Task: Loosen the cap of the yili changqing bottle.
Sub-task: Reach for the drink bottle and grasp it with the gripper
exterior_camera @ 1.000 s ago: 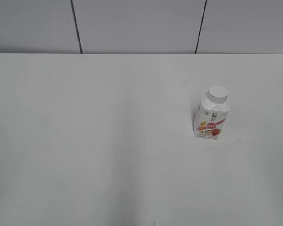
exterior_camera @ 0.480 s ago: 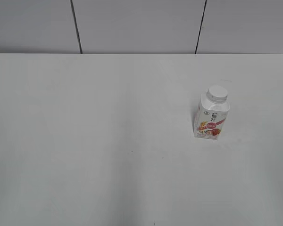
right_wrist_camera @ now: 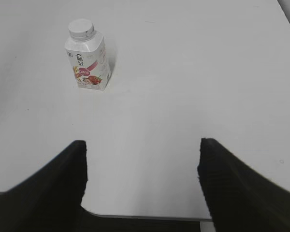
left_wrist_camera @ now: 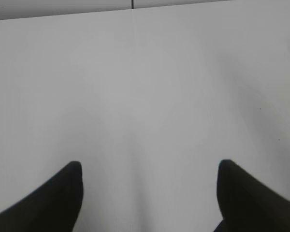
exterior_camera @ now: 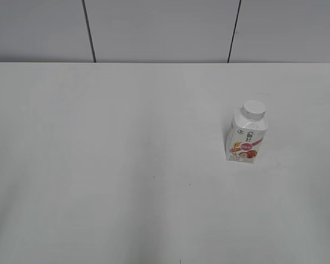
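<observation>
The yili changqing bottle point(exterior_camera: 246, 139) stands upright on the white table point(exterior_camera: 126, 165), on the right side and about midway between the near and far edges. Its cap point(exterior_camera: 253, 109) sits on the neck, flat top up, and nothing touches it. The red-pink fruit label faces the near side, with the dark lettering above it on the front face.

From the right wrist view the bottle point(right_wrist_camera: 87, 60) stands far and to the left, with the cap point(right_wrist_camera: 81, 28) on top, well apart from the right gripper point(right_wrist_camera: 142, 166). That gripper's two dark fingers point(right_wrist_camera: 58, 181) are spread wide, with only bare table between them, near the table's close edge.

The left gripper point(left_wrist_camera: 150, 186) likewise has its fingers point(left_wrist_camera: 55, 198) spread wide over bare table, holding nothing; the bottle does not show in this view. Neither arm shows in the exterior view. Behind the table's far edge runs a grey panelled wall point(exterior_camera: 159, 30) with two dark vertical seams
</observation>
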